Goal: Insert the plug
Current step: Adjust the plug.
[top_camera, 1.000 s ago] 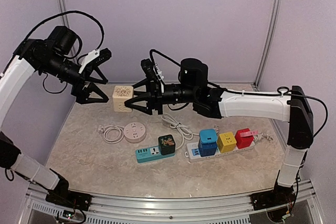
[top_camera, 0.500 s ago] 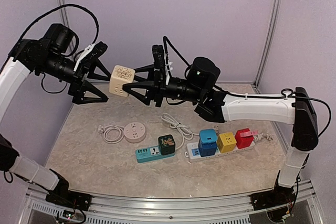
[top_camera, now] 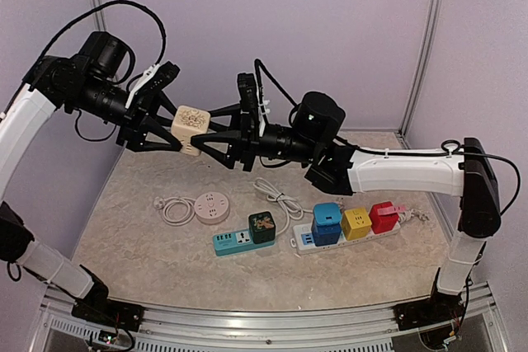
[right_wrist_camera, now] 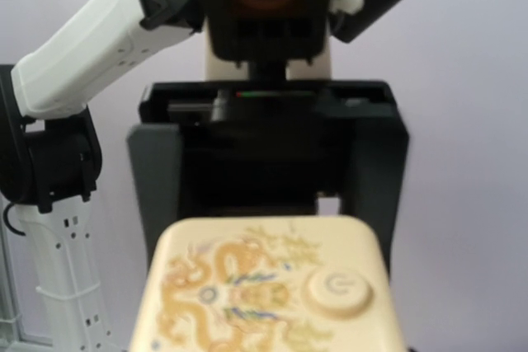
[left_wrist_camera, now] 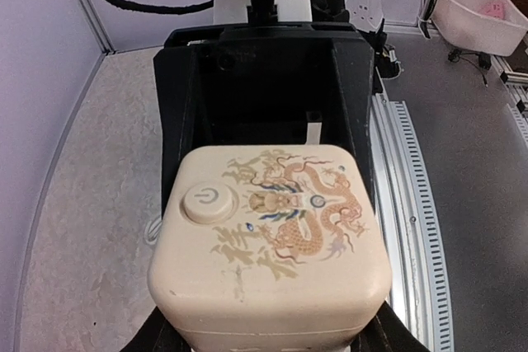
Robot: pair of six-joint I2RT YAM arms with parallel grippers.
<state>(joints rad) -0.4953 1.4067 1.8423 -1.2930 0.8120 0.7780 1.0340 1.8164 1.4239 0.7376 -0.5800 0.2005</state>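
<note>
A cream cube plug point(top_camera: 188, 128) with a gold dragon print and a round power button hangs in mid-air above the back left of the table. My right gripper point(top_camera: 205, 129) grips it from the right, shut on it. My left gripper point(top_camera: 176, 131) clamps the opposite side, its fingers flanking the cube. In the left wrist view the plug point(left_wrist_camera: 272, 237) fills the bottom, with the right gripper's black body behind it. In the right wrist view the plug point(right_wrist_camera: 264, 286) sits low, with the left gripper's black frame beyond.
On the table lie a white power strip point(top_camera: 412, 218) carrying blue, yellow and red cubes, a teal strip point(top_camera: 231, 241) with a dark cube, a round pink socket point(top_camera: 212, 206) and loose white cable point(top_camera: 276, 195). Walls close in left, back and right.
The right gripper lifted the cube plug a little higher in the air. The left gripper moved in from the left and closed its fingers onto the cube.
</note>
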